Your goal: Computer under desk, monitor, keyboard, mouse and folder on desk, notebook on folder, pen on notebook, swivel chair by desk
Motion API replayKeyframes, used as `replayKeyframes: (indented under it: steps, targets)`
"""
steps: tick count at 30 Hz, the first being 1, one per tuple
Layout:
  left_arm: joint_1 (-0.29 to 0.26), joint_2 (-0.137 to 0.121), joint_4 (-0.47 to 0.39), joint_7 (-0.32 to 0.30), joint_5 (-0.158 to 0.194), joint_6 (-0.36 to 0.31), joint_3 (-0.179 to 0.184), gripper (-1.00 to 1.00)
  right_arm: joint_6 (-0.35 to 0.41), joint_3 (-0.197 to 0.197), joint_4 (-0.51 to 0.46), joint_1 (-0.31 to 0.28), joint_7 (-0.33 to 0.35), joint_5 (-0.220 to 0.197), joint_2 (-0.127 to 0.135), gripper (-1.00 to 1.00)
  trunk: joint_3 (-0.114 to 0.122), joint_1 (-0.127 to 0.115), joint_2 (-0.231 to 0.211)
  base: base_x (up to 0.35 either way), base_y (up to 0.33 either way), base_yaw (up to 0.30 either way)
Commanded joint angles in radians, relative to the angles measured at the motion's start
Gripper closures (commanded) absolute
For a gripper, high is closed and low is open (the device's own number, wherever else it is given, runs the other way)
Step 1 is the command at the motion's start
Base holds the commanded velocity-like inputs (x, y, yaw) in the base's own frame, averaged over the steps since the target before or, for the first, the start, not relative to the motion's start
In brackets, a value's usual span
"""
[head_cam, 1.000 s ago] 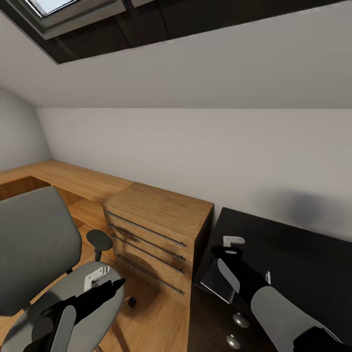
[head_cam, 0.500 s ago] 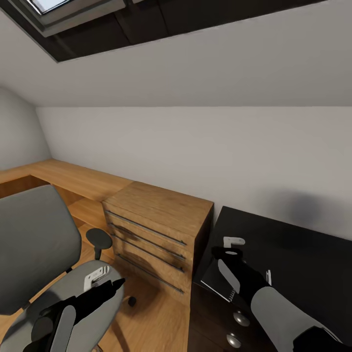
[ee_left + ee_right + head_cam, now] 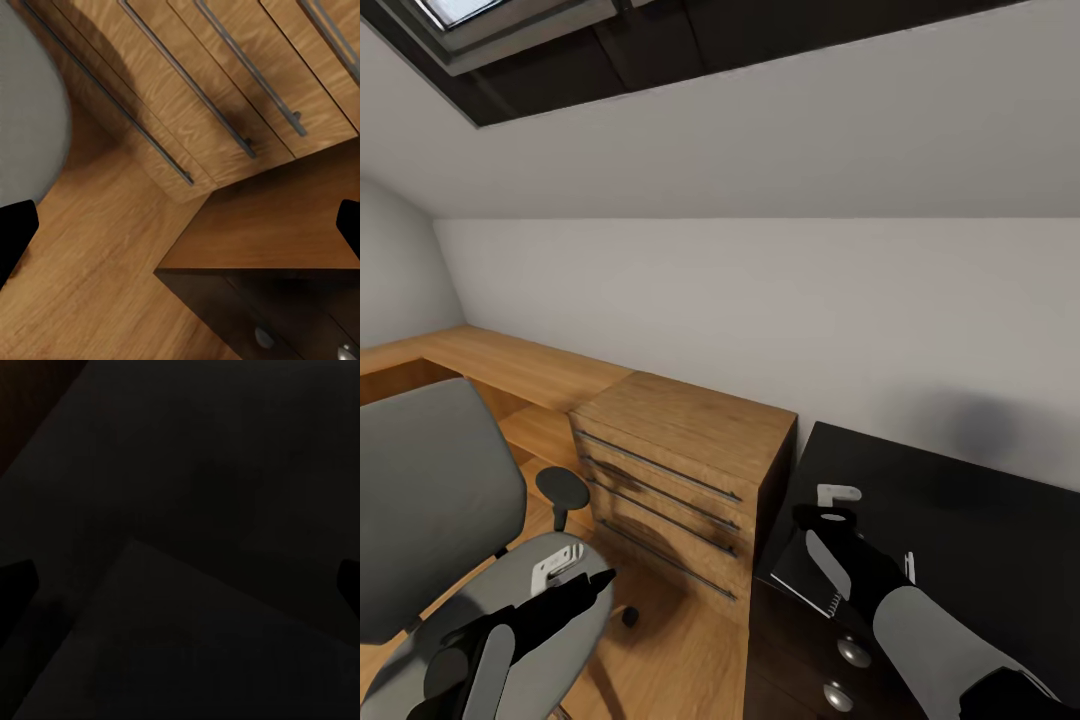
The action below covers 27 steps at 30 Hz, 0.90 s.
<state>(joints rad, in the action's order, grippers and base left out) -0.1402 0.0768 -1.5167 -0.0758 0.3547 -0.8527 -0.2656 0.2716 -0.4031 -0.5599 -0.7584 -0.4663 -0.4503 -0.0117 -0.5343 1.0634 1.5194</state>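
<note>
Fingers of the left gripper (image 3: 585,585) hang spread wide and empty over the grey seat of the swivel chair (image 3: 430,500); its dark tips sit at the two edges of the left wrist view, which looks down at wood-plank floor (image 3: 97,247) and the light-wood chest of drawers (image 3: 680,460). No blue folder shows on the visible part of the seat. Across from it, the right gripper (image 3: 822,522) hovers low over the near corner of the black desk (image 3: 960,500), fingers wide apart with nothing between them, right above the notebook (image 3: 800,570), which lies flat by the desk's edge. A thin pale pen (image 3: 909,568) lies just beside it. Risk, as I judge it: the notebook sits so near the edge that a shallow or off-centre pinch could nudge it off the desk.
</note>
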Motion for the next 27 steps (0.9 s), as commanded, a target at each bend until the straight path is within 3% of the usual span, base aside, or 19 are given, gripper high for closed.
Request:
replayKeyframes:
  steps: [1,11,14,27]
  targets:
    - [-0.001,0.001,-0.001,-0.008,-0.005,-0.006,-0.003,-1.0,0.005,-0.006,-0.002,-0.001,-0.008,-0.007,0.001,-1.0,-0.001,0.0,0.001,0.0,0.0,0.0]
    - [-0.001,0.001,-0.002,-0.007,-0.002,-0.008,-0.023,-1.0,0.005,-0.006,-0.002,-0.001,-0.008,-0.007,0.001,-1.0,-0.004,0.004,0.008,0.0,0.0,0.0]
    - [-0.001,0.001,-0.002,-0.007,-0.002,-0.008,-0.023,-1.0,0.005,-0.006,-0.002,-0.001,-0.008,-0.007,0.001,-1.0,-0.014,0.015,0.029,0.0,0.0,0.0]
    - [-0.001,0.001,-0.002,-0.007,-0.003,-0.008,-0.023,-1.0,0.005,-0.006,-0.002,-0.001,-0.008,-0.007,0.001,-1.0,-0.014,0.015,0.029,0.0,0.0,0.0]
